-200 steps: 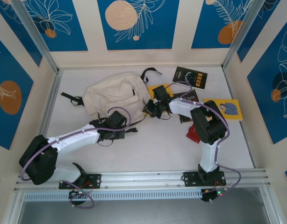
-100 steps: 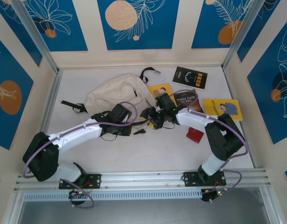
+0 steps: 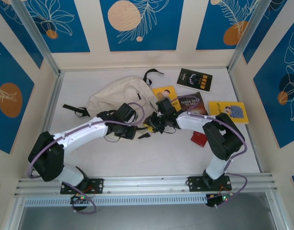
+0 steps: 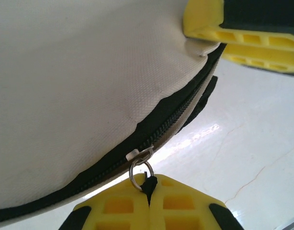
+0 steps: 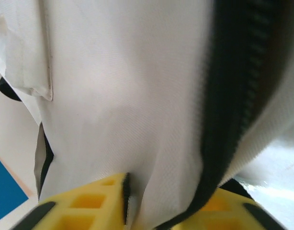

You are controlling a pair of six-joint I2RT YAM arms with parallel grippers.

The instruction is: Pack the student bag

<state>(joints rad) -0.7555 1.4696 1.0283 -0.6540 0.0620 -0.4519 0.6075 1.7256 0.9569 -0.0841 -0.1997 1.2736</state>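
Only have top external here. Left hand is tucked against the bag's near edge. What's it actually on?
Observer: In the left wrist view, the left hand is shut on the black zipper pull, which hangs from a metal ring on the student bag.
Operator: Zipper open there?
Observer: From the slider toward the far end, the zipper teeth look meshed. I can't tell on the other side.
Operator: Right hand?
Observer: In the right wrist view, the right hand pinches the bag's cream canvas just beside the zipper.
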